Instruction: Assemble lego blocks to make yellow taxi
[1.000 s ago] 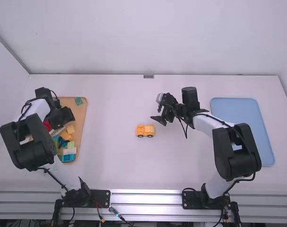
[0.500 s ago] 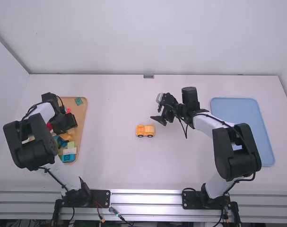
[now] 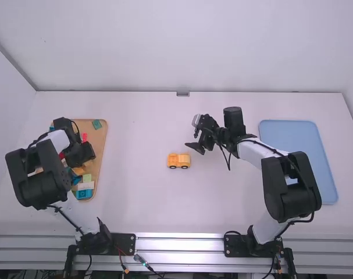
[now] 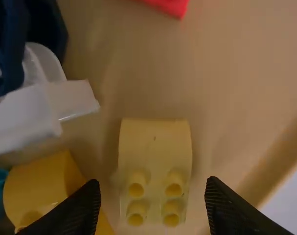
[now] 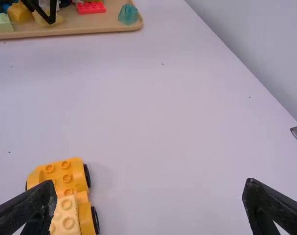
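Note:
The left gripper [image 3: 83,165] is low over the wooden tray's right part. In the left wrist view the left gripper [image 4: 153,193] stands open, its fingers on either side of a pale yellow curved block [image 4: 155,166] with several studs. Another yellow block [image 4: 40,183] lies beside it. The right gripper [image 3: 196,145] hovers above the mid-table, beyond and right of the wheeled yellow-orange car [image 3: 178,160]. In the right wrist view the right gripper [image 5: 150,196] is wide open with nothing between its fingers, and the car [image 5: 65,191] is near the left finger.
The wooden tray [image 3: 98,142] at the left holds loose blocks, among them a red block [image 5: 91,7], a teal block [image 5: 128,14] and a white piece [image 4: 35,112]. A blue tray [image 3: 310,157] lies at the right, beside the right arm.
My left gripper has moved lower over the wooden tray, uncovering a red block behind it. The right arm and the car have stayed still.

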